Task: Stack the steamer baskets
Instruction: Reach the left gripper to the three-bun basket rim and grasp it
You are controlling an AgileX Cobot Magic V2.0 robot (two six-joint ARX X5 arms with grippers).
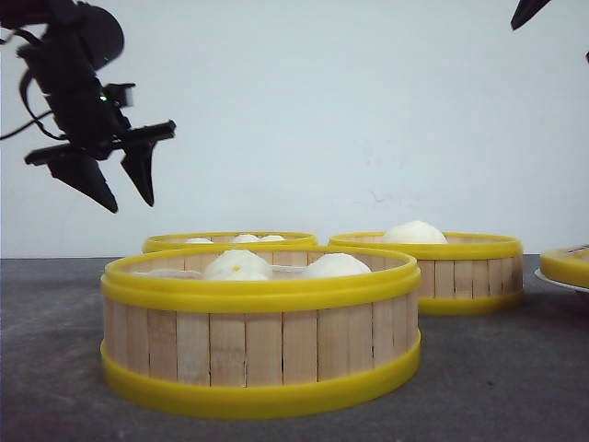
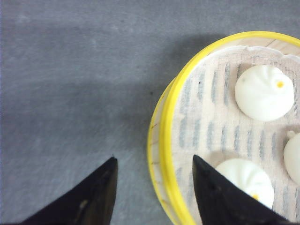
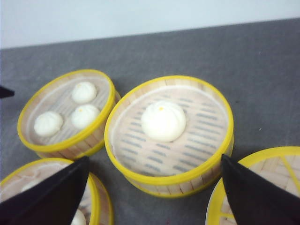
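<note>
Three steamer baskets stand on the grey table. The nearest basket point(image 1: 262, 341) holds white buns. A basket with three small buns point(image 1: 230, 241) point(image 3: 65, 112) is behind it on the left. A basket with one large bun point(image 1: 442, 267) point(image 3: 168, 133) is behind on the right. My left gripper point(image 1: 130, 206) hangs open, high at the left. In the left wrist view it point(image 2: 154, 158) stands over the rim of a bun-filled basket point(image 2: 225, 126), one finger on each side. My right gripper point(image 3: 154, 158) is open above the one-bun basket. Only a black tip of it point(image 1: 529, 11) shows in the front view.
A flat yellow-rimmed lid point(image 1: 566, 265) point(image 3: 262, 187) lies on a white plate point(image 1: 552, 281) at the right edge, close to the one-bun basket. The three baskets sit close together. Bare grey table point(image 2: 70, 84) lies left of them.
</note>
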